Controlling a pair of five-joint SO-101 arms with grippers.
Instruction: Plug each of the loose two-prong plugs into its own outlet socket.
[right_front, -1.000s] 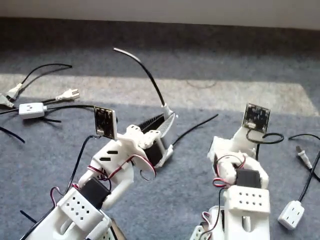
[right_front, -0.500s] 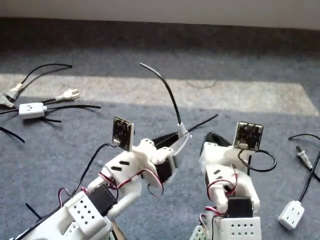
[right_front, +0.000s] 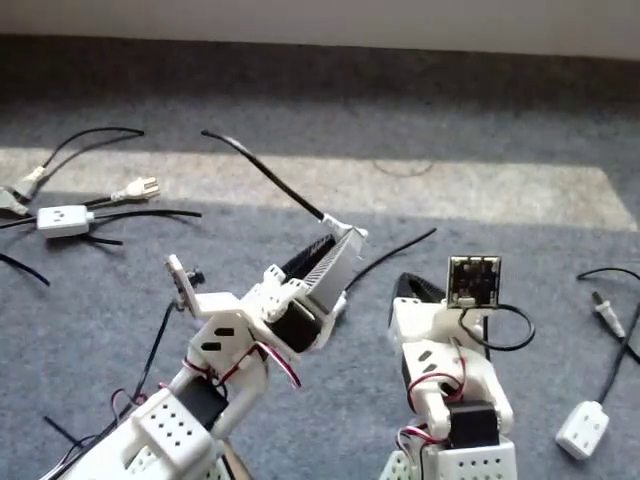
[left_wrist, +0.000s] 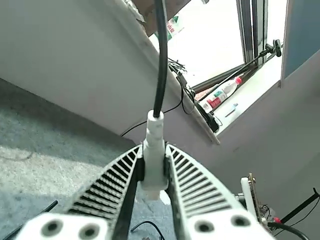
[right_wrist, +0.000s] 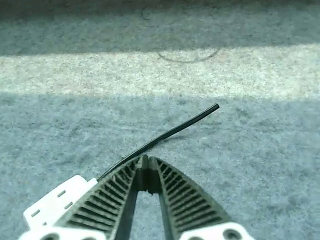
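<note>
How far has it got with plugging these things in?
One plug looks plugged in already. In hand: the left tool grips one white plug, held up off the carpet. Left to do: that plug, the loose plug lying apart from the white socket, and the far plug apart from the second socket.

Held plug prongs mostly hidden between the left gripper fingers, its cord cut off by the frame edge; white slotted piece half behind the right gripper, identity unclear; plugged-in plug clipped at the high view's left edge.
</note>
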